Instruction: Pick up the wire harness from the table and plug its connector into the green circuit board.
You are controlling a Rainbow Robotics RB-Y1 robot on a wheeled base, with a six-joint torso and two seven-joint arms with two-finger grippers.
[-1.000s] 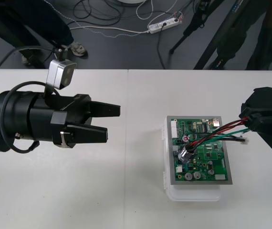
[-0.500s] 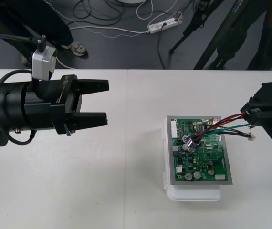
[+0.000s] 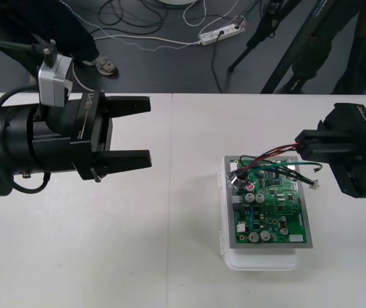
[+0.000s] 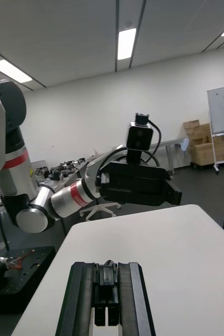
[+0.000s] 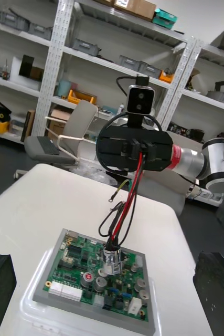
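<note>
A robotics lab or workshop it was, steel shelving (image 5: 55, 58) loaded with bins (image 5: 88, 48) beyond the left gripper's (image 3: 148, 130) jaws, a whiteboard (image 4: 223, 109) and cardboard boxes (image 4: 206, 147) past the right gripper's (image 3: 300, 144) jaws, strip lights (image 4: 125, 43) overhead, power strip (image 3: 221, 32) and tripod legs (image 3: 253, 40) on dark floor (image 3: 157, 70).

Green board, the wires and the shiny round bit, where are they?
green circuit board (image 3: 279, 215), front view, middle of its green face.
wire harness (image 5: 138, 181), left wrist view, midway along its red wire.
metal socket (image 5: 113, 259), left wrist view, its round silver body.
</note>
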